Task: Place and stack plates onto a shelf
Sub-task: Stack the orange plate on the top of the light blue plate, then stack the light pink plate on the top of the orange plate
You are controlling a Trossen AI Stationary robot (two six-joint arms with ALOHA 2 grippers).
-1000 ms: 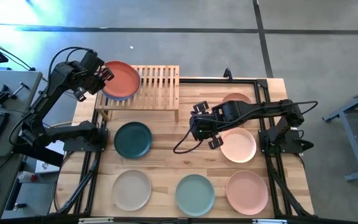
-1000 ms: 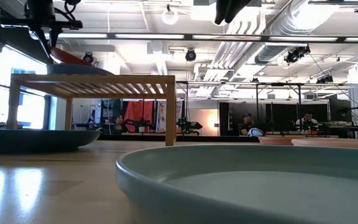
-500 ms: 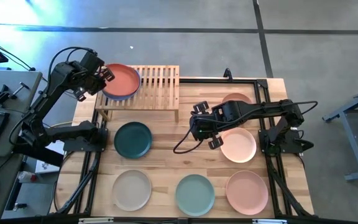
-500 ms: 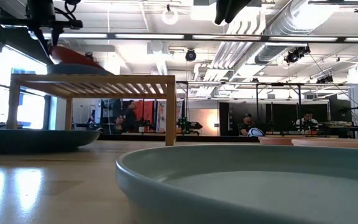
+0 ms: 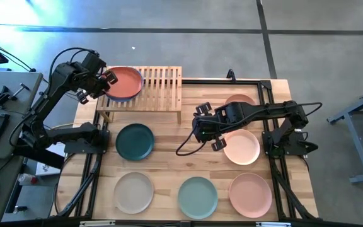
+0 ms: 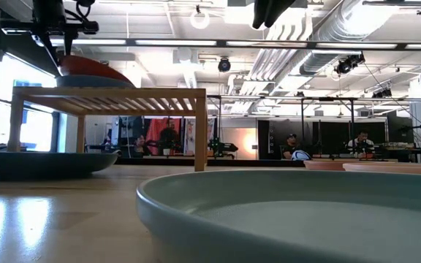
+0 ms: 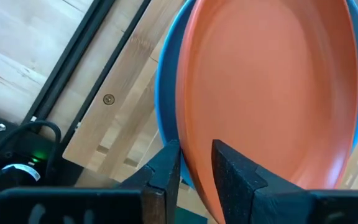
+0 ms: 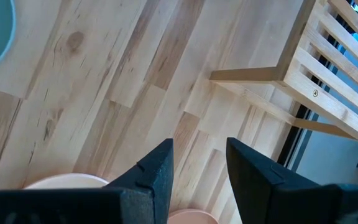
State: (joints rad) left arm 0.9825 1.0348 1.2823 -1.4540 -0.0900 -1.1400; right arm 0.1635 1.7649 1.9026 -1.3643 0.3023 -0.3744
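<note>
Your left pincer [image 5: 104,81] is at the left end of the shelf [image 5: 162,88], at the rim of the terracotta red plate [image 5: 124,80], which lies stacked on the blue plate [image 7: 166,93] there. In the left wrist view its fingers [image 7: 166,171] stand slightly apart with the red plate's edge between them, and you can see a gap on both sides, so the plate is not clamped. From the low view the red plate [image 6: 93,69] sits a little tilted on the blue one, above the shelf's slats [image 6: 123,96]. Your right pincer [image 5: 208,133] hangs over the middle of the surface [image 5: 169,165], just beside a peach-pink plate [image 5: 242,148], its fingers apart and holding nothing. The other plates lie on the surface: the dark teal plate [image 5: 135,141] in front of the shelf, the beige plate [image 5: 133,192], the sage green plate [image 5: 198,197] and another peach-pink plate [image 5: 250,195] along the near edge, and a third peach-pink one [image 5: 239,100] partly hidden behind your right arm.
</note>
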